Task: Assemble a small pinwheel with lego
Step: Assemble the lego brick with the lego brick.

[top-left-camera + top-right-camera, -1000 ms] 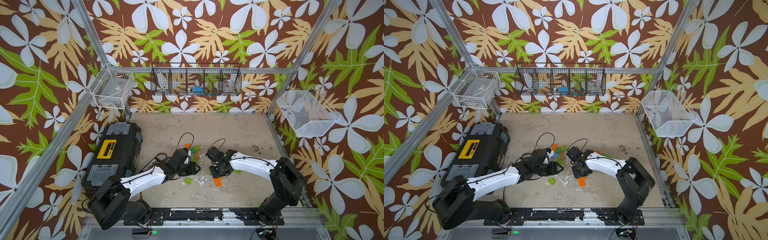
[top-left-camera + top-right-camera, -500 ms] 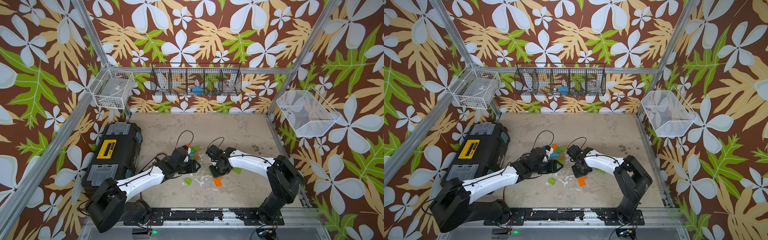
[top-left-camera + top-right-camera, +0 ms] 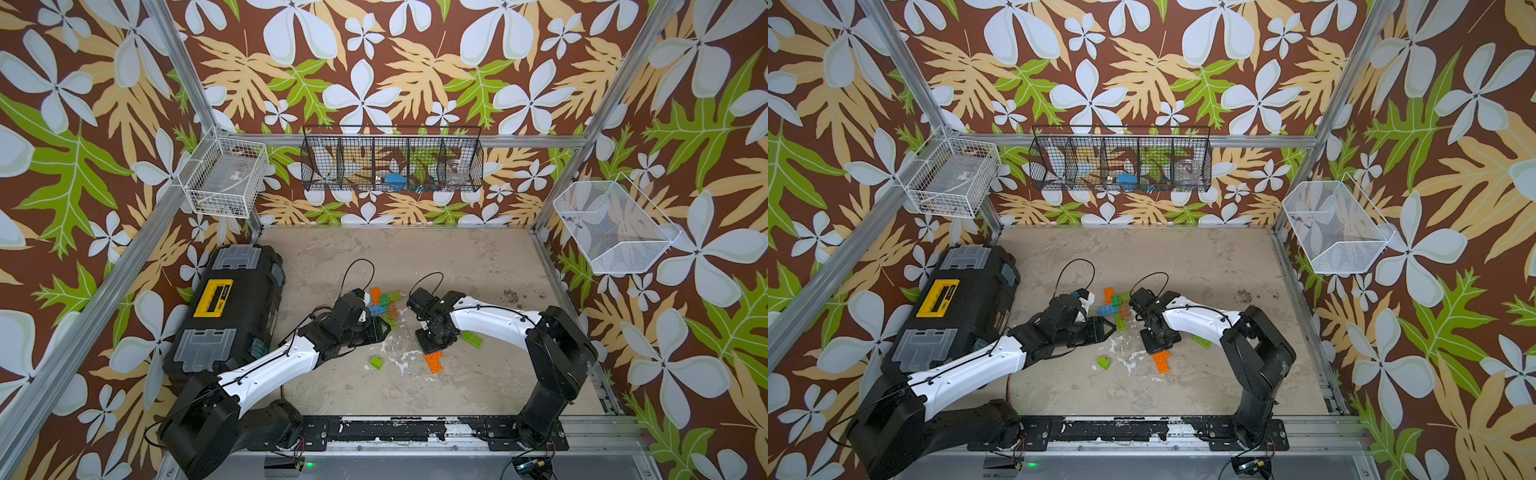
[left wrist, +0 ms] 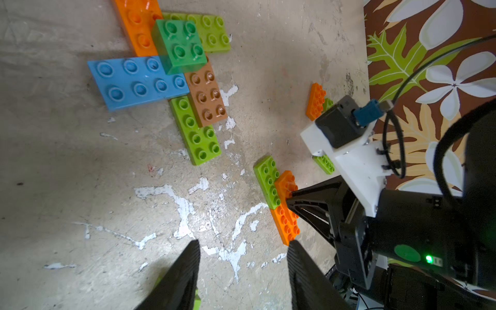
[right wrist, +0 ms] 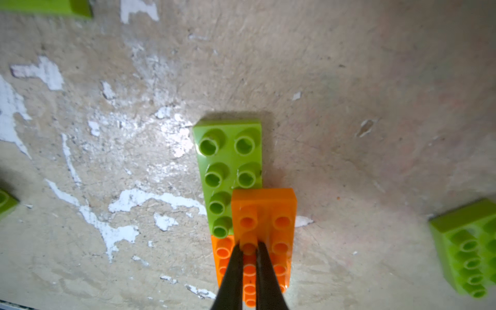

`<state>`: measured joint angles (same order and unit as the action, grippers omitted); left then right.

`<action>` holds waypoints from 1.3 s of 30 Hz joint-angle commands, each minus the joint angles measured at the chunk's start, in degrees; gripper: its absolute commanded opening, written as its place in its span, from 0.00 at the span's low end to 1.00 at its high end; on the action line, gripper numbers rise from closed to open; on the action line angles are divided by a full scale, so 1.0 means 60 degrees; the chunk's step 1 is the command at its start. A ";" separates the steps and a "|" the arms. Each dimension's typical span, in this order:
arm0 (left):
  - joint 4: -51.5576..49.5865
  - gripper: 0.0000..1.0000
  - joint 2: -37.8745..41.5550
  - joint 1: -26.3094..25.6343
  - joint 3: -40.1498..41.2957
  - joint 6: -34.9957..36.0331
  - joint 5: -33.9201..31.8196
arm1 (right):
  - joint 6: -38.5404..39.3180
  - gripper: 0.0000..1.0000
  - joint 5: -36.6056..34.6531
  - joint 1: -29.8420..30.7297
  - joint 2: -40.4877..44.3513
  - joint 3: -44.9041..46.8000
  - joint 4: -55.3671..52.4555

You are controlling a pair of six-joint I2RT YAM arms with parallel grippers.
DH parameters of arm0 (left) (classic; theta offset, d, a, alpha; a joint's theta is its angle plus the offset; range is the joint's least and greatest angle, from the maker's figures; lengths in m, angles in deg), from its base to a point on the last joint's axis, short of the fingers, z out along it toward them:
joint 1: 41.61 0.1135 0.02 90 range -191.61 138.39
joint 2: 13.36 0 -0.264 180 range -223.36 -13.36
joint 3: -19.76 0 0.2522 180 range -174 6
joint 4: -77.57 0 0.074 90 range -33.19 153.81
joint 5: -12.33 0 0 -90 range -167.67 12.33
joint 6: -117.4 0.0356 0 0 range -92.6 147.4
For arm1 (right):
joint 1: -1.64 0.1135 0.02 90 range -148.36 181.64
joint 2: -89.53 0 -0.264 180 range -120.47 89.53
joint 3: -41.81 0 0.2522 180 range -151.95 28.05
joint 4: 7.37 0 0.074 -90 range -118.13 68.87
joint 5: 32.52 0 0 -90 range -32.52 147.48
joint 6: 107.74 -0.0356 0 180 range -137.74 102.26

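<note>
While the closed right hand (image 5: 248, 245) presses its tips on the orange brick (image 5: 279, 212) overlapping a lime brick (image 5: 228, 150), mid-surface toward the front edge, the left hand (image 4: 243, 257) hangs open and empty near the lego cluster (image 4: 204, 94); likely seating a blade, next needs a firm straight-down push.

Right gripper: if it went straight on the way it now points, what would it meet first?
The top orange brick. The right gripper has its closed tips at one of that brick's studs, apparently touching, though contact is hard to confirm.
</note>
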<state>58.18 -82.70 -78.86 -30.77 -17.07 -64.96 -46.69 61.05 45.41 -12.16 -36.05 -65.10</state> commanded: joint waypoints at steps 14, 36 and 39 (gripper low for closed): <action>-0.0133 0.59 0.0087 0.0028 -0.0067 0.0087 0.0035 | -0.0469 0.16 0.0371 0.0031 -0.0008 -0.0230 0.0956; 0.0543 0.64 -0.1054 -0.0732 -0.0753 0.0482 -0.0055 | -0.0572 0.32 -0.0783 -0.1403 0.2256 0.0713 0.0539; 0.0541 0.64 -0.1935 -0.1393 -0.1500 0.0718 -0.0310 | -0.0768 0.33 -0.0819 -0.2619 0.2672 0.1240 0.0542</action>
<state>59.69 -91.45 -84.92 -37.13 -15.19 -65.35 -49.62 58.89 33.41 2.51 -30.25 -60.75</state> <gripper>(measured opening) 0.637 0.327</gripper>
